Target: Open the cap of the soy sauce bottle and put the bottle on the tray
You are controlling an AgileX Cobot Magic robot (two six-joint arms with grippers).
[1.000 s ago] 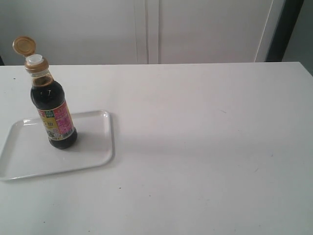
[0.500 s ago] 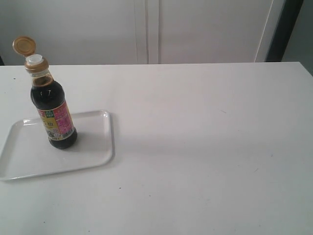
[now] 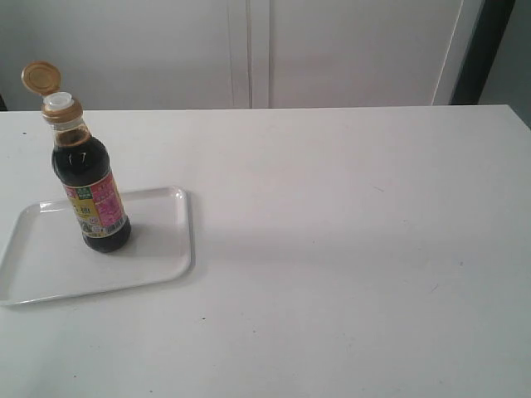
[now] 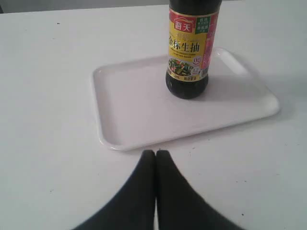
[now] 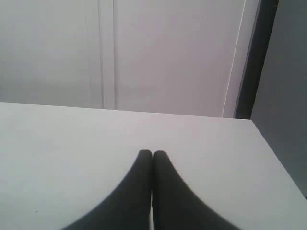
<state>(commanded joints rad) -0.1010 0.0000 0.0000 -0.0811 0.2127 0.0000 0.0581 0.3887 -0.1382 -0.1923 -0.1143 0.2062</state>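
The soy sauce bottle (image 3: 90, 186) stands upright on the white tray (image 3: 158, 253) at the left of the table. Its golden cap (image 3: 41, 78) is flipped open and back, baring the white spout (image 3: 58, 101). In the left wrist view the bottle (image 4: 189, 52) stands on the tray (image 4: 134, 115), its top cut off by the frame. My left gripper (image 4: 155, 153) is shut and empty, just off the tray's rim over bare table. My right gripper (image 5: 152, 153) is shut and empty above the table, away from the bottle. Neither gripper shows in the exterior view.
The white table (image 3: 348, 232) stretches to the right of the tray. A pale wall with a vertical seam (image 3: 249, 50) stands behind it, and a dark strip (image 3: 481, 50) runs down at the far right. The table's right edge (image 5: 268, 153) shows in the right wrist view.
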